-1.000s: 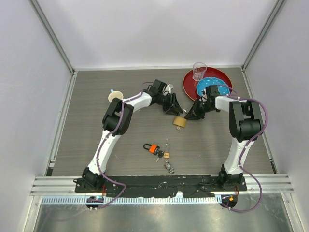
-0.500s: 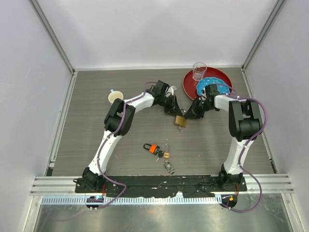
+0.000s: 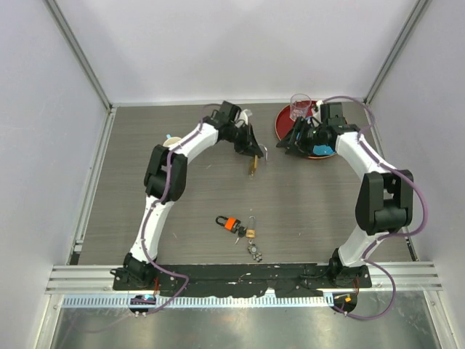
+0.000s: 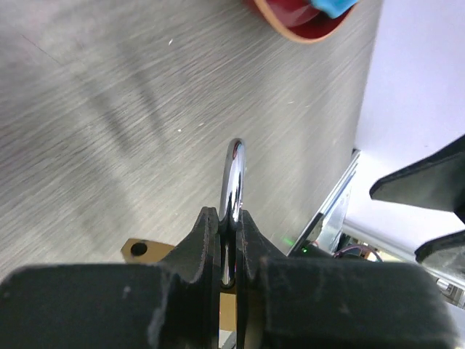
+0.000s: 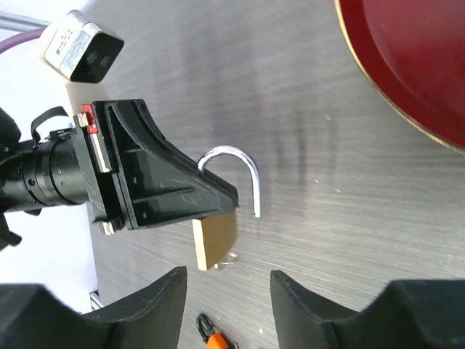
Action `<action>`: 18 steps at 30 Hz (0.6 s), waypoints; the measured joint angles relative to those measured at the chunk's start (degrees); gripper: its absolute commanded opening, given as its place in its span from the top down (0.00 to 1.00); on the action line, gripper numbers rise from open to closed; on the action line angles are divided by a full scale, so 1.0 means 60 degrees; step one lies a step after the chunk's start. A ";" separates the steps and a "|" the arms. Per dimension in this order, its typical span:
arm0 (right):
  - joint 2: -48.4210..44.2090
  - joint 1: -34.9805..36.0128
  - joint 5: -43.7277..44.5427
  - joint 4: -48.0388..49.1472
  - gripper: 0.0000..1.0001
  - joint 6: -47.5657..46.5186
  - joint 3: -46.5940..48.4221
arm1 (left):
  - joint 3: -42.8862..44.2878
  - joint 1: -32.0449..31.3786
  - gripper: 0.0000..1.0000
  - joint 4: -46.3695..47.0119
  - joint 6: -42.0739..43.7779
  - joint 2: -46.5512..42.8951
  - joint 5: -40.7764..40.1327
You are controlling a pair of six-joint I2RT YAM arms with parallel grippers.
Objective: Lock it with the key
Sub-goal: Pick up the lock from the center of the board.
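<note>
Grey wood-grain table (image 3: 145,211) is filling the overhead view, with white walls enclosing it on three sides. Two white and black arms are reaching from the bottom edge toward the upper middle of the frame. A red tray (image 3: 280,123) is sitting at the upper right, carrying a clear cup (image 3: 300,107) and something blue (image 3: 320,153) that the right arm is partly hiding. In the upper centre, the left gripper (image 3: 253,150) is clenching a big brass padlock (image 5: 213,241), whose silver shackle (image 5: 251,171) is standing open with one end free. The right gripper (image 3: 293,140) is facing it from just left of the tray, fingers spread and grasping nothing. A small padlock, showing its orange body, is lying on the table in the lower centre, well apart from both grippers. A tiny brass padlock (image 3: 250,233) is lying just to its right.
</note>
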 measured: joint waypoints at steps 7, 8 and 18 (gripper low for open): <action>-0.0845 -0.0153 -0.0441 -0.0164 0.21 0.0055 0.0929 | 0.0831 0.0667 1.00 -0.0911 0.0459 -0.1392 0.0036; -0.0929 -0.0168 -0.0539 -0.0168 0.20 0.0066 0.0991 | 0.0976 0.0718 1.00 -0.1086 0.0565 -0.1603 0.0117; -0.2481 -0.0175 -0.1632 0.1027 0.16 0.0918 0.0302 | 0.0433 0.0696 1.00 -0.2084 0.1104 -0.4124 0.1071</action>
